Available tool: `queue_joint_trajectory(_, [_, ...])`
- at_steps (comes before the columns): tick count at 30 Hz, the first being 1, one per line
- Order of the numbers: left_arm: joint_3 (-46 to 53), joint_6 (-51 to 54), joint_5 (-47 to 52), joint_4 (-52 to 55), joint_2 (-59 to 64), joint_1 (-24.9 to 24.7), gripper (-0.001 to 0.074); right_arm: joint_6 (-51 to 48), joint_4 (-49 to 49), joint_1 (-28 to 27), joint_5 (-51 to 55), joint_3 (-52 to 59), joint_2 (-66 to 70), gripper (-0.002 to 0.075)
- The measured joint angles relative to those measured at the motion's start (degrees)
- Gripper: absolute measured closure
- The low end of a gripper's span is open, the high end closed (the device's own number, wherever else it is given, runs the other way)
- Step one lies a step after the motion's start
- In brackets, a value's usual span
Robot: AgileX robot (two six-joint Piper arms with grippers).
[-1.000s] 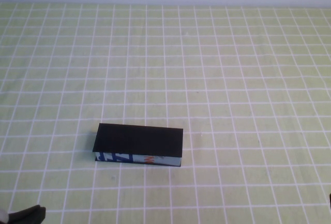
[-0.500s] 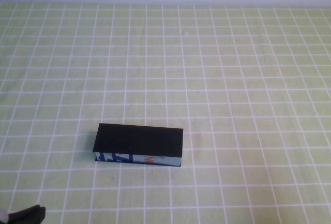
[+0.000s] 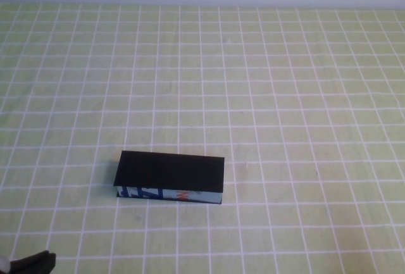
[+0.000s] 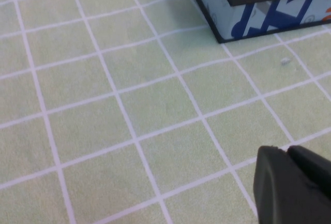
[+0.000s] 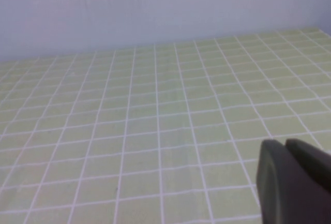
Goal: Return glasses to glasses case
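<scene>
Glasses case (image 3: 169, 176) stays lidded, unmoved; left claw (image 3: 35, 263) and right claw (image 5: 295, 182) remain closed, empty.

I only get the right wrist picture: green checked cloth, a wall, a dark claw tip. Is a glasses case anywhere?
Observer: Yes. The high view shows the glasses case, lid shut, on the cloth, left of middle.
Operator: Any glasses out?
Observer: None in any view.
Operator: Where are the claws?
Observer: The left claw sits at the near left corner, apart from the case; the right claw you see is outside the high view.
</scene>
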Motion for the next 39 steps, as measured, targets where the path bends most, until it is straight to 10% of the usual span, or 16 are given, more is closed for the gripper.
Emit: queue_joint_trajectory(39, [0.0,0.1,-0.2,-0.1,0.0,0.0,0.0737,-23.5,19.5,0.6,12.7,0.0,0.0,0.0737])
